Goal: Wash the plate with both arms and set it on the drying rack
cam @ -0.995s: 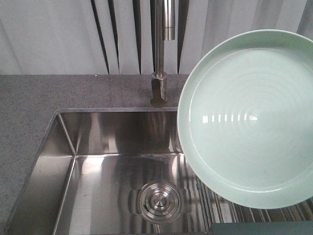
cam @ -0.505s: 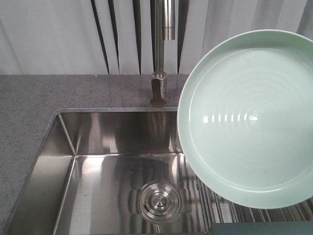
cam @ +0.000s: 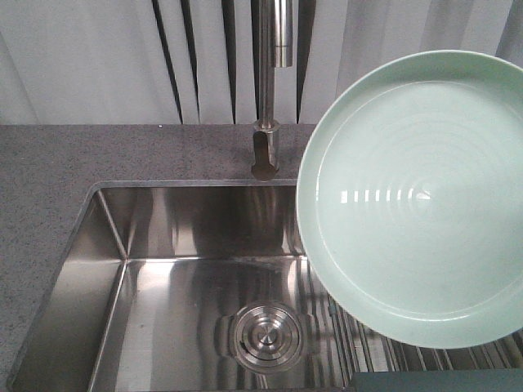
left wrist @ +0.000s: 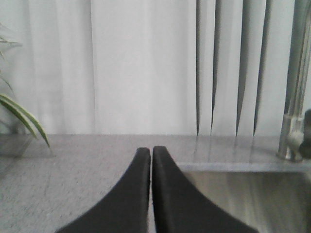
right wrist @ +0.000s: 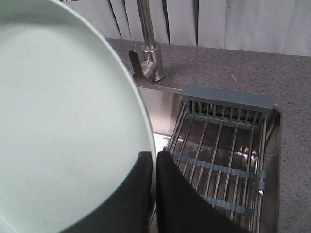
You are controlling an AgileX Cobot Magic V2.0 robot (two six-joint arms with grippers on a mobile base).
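Observation:
The pale mint-green plate (cam: 413,192) is held up on edge at the right of the front view, its face toward the camera, above the sink's right side. In the right wrist view the plate (right wrist: 63,111) fills the left, and my right gripper (right wrist: 154,156) is shut on its rim. The drying rack (right wrist: 218,145) of steel bars with grey-blue end pieces lies across the sink below and right of that gripper; a strip of it shows in the front view (cam: 425,359). My left gripper (left wrist: 151,151) is shut and empty above the grey counter, left of the sink.
The steel sink basin (cam: 163,269) has a round drain (cam: 265,335). The faucet (cam: 270,90) stands at the back edge, just left of the plate. Grey speckled counter (cam: 82,155) surrounds the sink. White vertical blinds behind. A plant leaf (left wrist: 22,116) is at far left.

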